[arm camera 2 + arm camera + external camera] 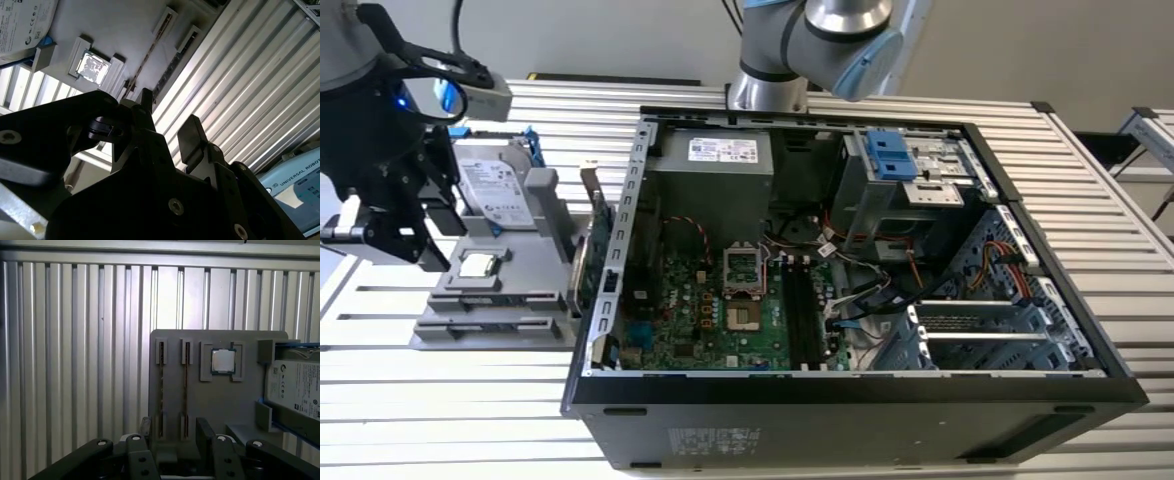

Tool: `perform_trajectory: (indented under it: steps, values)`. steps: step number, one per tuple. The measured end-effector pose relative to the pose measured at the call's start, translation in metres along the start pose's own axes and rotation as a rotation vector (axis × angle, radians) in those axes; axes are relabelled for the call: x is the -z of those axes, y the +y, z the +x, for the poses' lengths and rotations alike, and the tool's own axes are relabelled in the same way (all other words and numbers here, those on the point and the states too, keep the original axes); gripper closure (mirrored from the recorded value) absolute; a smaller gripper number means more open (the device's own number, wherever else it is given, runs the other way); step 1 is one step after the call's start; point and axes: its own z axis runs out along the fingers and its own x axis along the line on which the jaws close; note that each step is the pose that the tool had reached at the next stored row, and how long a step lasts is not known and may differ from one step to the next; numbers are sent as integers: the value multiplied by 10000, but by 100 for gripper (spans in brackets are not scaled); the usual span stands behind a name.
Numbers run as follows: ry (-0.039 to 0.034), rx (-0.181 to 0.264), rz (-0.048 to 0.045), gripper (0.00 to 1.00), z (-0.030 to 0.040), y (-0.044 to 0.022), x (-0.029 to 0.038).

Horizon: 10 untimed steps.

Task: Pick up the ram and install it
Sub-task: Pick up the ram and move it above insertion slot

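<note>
Two ram sticks stand on edge in the slots of a grey holder [220,405]; in the first wrist view they show as thin brown lines, one ram [186,382] and a second stick [161,385] beside it. The ram [150,52] also appears edge-on in the second wrist view. My black gripper [175,427] hovers above the near end of those slots, open, with nothing between its fingers [189,127]. In the exterior view the gripper [434,250] hangs over the holder [494,300] at that view's left, outside the computer case.
The holder also carries a square silver processor [222,361] and a hard drive [295,387] in a blue frame. An open computer case [854,395] lies on the ribbed metal table [1107,200], motherboard [720,310] exposed, with long memory slots [801,310]. The arm's base [781,60] stands behind it.
</note>
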Motion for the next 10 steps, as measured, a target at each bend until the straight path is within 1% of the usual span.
perform_trajectory:
  steps: [10]
  values:
    - [-1,0,0,0,1,0,-69]
